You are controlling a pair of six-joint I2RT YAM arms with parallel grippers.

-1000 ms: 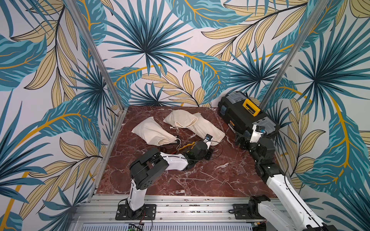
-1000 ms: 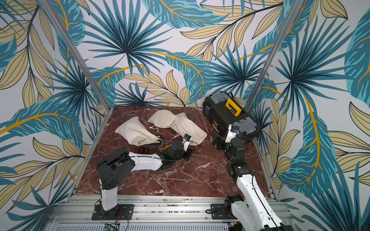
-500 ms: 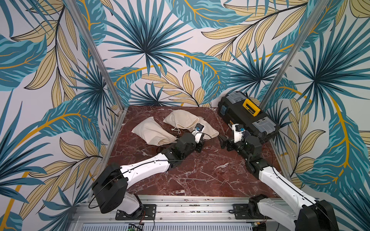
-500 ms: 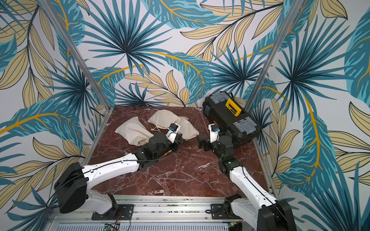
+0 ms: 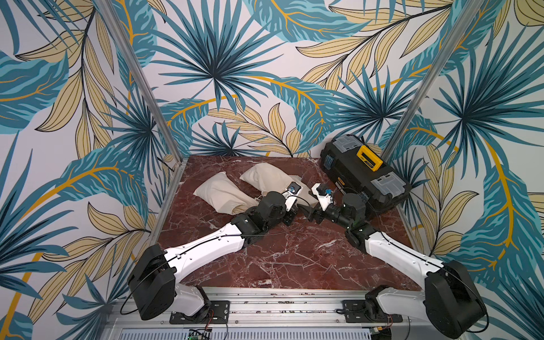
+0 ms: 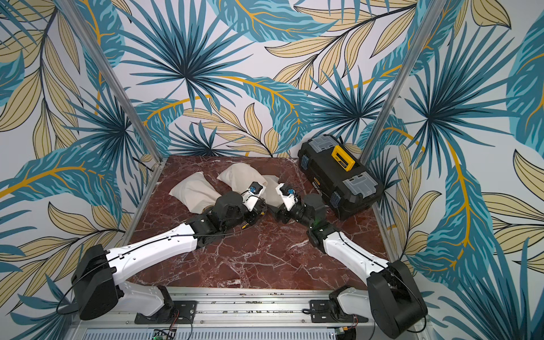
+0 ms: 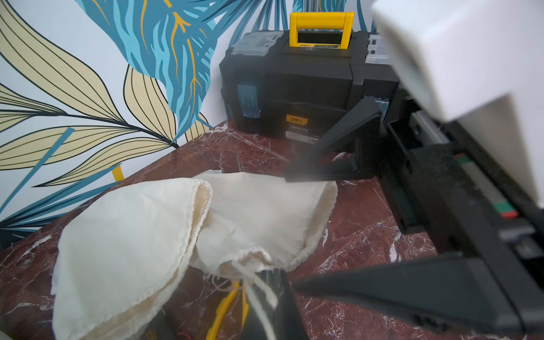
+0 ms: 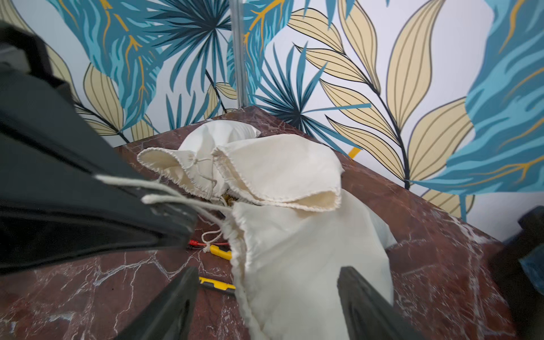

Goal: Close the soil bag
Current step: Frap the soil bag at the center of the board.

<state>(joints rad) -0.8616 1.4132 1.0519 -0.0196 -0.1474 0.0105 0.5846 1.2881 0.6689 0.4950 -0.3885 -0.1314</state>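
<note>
My left gripper (image 7: pixel 265 284) is shut on the white drawstring cord (image 8: pixel 170 200) of the cream cloth soil bag (image 8: pixel 309 265), which lies on the red marble bench (image 5: pixel 294 259); my right gripper (image 8: pixel 268 273) is wide open and empty, astride the bag's partly gathered mouth. I judge this the cinching step: next, pinch the neck and pull the cord away. In both top views my wrists (image 5: pixel 273 203) hide that mouth, and a yellow object (image 8: pixel 219 250) beside it is too blurred to name.

The left arm (image 5: pixel 206 250), lower left, has glossy screw-dotted white shells, bulky black joints and a thin black cable; the right arm (image 5: pixel 403 259), lower right, matches.
</note>
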